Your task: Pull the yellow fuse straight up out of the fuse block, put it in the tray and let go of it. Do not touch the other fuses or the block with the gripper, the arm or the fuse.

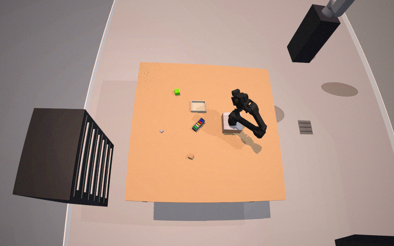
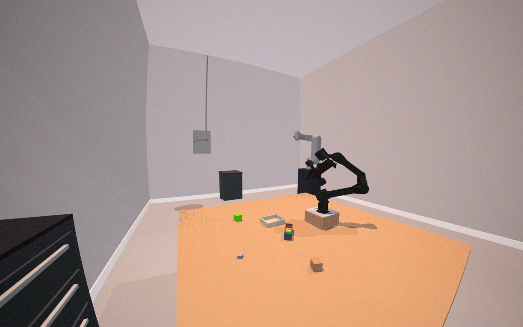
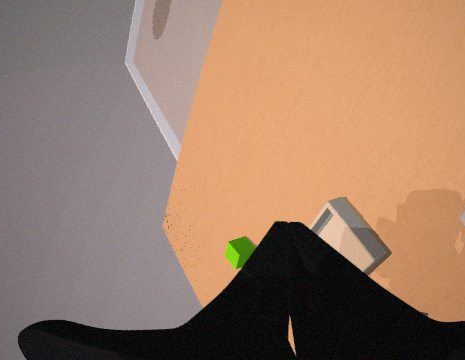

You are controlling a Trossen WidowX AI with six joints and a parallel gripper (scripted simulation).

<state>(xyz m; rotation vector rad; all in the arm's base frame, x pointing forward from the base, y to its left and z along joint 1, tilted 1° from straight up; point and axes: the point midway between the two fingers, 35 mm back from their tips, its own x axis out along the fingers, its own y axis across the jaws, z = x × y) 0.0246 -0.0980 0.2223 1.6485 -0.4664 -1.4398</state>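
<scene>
Still seated in fuse block [image 1: 198,124], yellow fuse [image 1: 196,126] well below raised hand [image 1: 234,91], clenched, empty.

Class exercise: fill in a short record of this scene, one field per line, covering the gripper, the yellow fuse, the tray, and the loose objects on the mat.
gripper: shut, holding nothing, raised well above the mat
yellow fuse: seated in the fuse block among the other coloured fuses
tray: nothing inside, beside the block
green cube: beyond the tray
grey cube: loose on the mat
tan cube: loose on the mat
task progress: not started
</scene>
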